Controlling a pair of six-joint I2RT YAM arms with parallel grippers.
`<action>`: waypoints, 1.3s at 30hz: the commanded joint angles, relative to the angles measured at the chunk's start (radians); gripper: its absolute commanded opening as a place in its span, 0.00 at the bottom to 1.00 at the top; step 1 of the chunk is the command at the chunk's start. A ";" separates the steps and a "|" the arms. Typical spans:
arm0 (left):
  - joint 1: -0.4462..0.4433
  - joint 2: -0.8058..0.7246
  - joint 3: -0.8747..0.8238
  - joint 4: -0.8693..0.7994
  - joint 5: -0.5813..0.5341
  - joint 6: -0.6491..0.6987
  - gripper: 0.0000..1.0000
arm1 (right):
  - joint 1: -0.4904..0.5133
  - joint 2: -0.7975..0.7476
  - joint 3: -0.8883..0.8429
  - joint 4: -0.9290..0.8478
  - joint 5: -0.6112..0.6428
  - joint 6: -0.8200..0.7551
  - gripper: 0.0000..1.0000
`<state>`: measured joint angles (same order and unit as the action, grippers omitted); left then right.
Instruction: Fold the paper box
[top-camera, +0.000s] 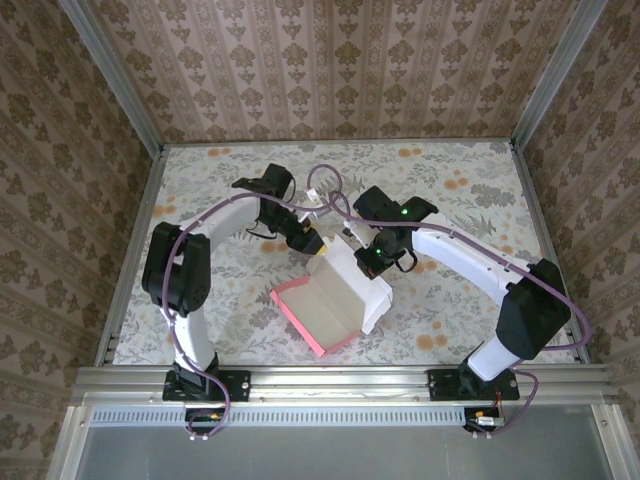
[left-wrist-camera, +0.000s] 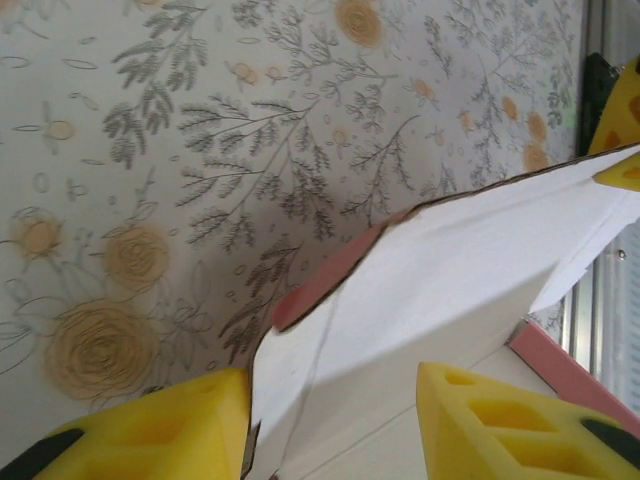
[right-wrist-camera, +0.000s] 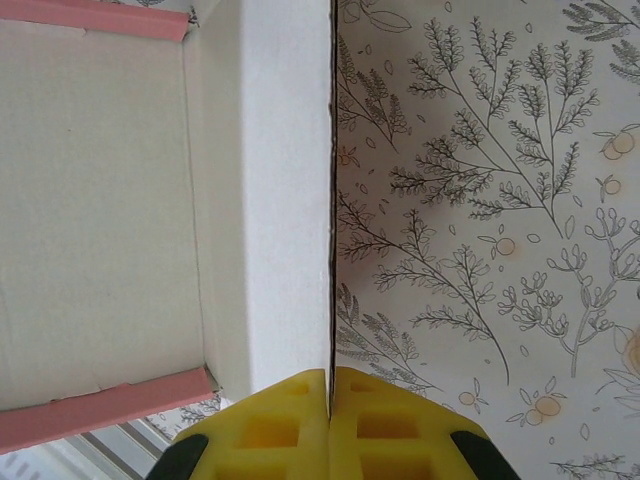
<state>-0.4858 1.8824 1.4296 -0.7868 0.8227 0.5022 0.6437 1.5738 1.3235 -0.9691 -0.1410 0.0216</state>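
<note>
Setting: floral-printed tabletop (top-camera: 200, 180) seen from above, with a white left arm (top-camera: 215, 225) and a white right arm (top-camera: 470, 260) reaching in from the near edge.
Paper box (top-camera: 330, 300): near the middle of the tabletop, a little toward the near edge, turned at a slant, between the two arms.
Box colour: pink on the outer face, whitish on the inner face, thin card.
Box shape: shallow, partly formed tray. Low pink walls raised along its left and near sides, a taller white panel standing along the far side, a white wall along the right side.
Right wrist view of the paper box (right-wrist-camera: 100, 200): pale floor with one white wall upright beside it. Thin dark cut edge running straight up the picture, pink strips at the two ends.
Left wrist view of the paper box (left-wrist-camera: 470, 270): white flap lifted and tilted over the tabletop, with a brownish cut edge and a rounded pink corner at its low end. Pink strip at lower right.
Left hand (top-camera: 312, 243): at the far corner of the box, yellow fingers (left-wrist-camera: 180, 420) apart, flap rising through the gap between them. Cannot tell whether either pad touches the card.
Right hand (top-camera: 368, 262): at the far-right side of the box, yellow fingers (right-wrist-camera: 270, 420) pressed together, clamped on the top edge of the white wall.
</note>
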 joint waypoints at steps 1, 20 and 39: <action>-0.017 0.027 0.049 -0.086 0.013 0.053 0.46 | 0.012 0.004 0.033 -0.022 0.054 -0.016 0.00; -0.037 -0.001 0.046 -0.039 -0.050 0.012 0.04 | 0.053 0.000 0.074 -0.037 0.151 0.008 0.12; -0.074 -0.441 -0.485 0.557 -0.320 -0.419 0.01 | -0.163 -0.505 -0.375 0.234 0.028 0.324 0.70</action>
<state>-0.5560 1.4815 0.9920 -0.3260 0.5667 0.1677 0.5106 1.1011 0.9894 -0.7998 -0.0605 0.2756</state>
